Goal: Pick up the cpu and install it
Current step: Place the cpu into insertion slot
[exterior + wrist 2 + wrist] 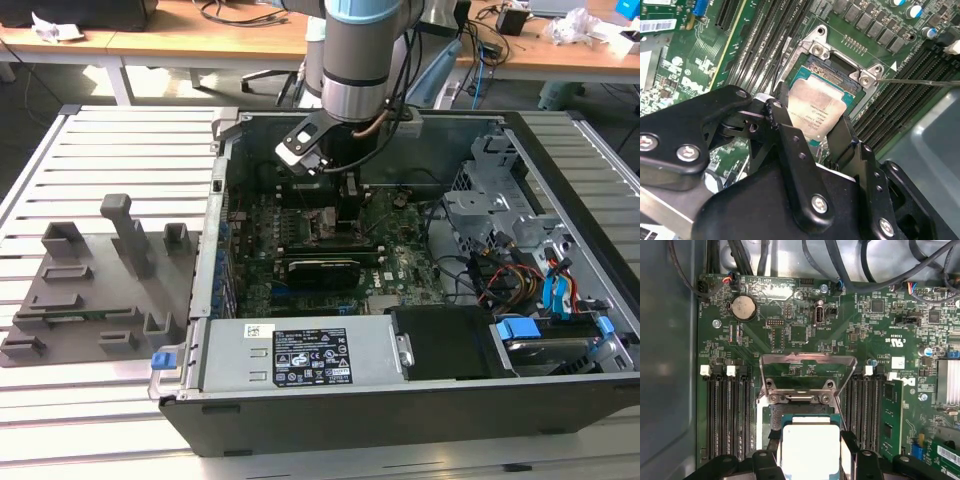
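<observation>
Your gripper (pixel 810 462) is clamped on the cpu (pixel 809 447) by two opposite edges, a finger (pixel 849 452) against each side. The cpu sits over the open socket (pixel 800 410) on the board (pixel 805 330); whether it is fully seated I cannot tell. Keep it level and square to the socket walls, and bring it straight down with no sideways push, since the contacts beneath would likely bend easily. The first wrist view lets you judge centring against the raised metal frame (pixel 790 357). The second wrist view adds a slanted look across the cpu's face and the thin lever (pixel 920 81). The exterior view places the arm (pixel 360 60) inside the computer case (pixel 400 420).
</observation>
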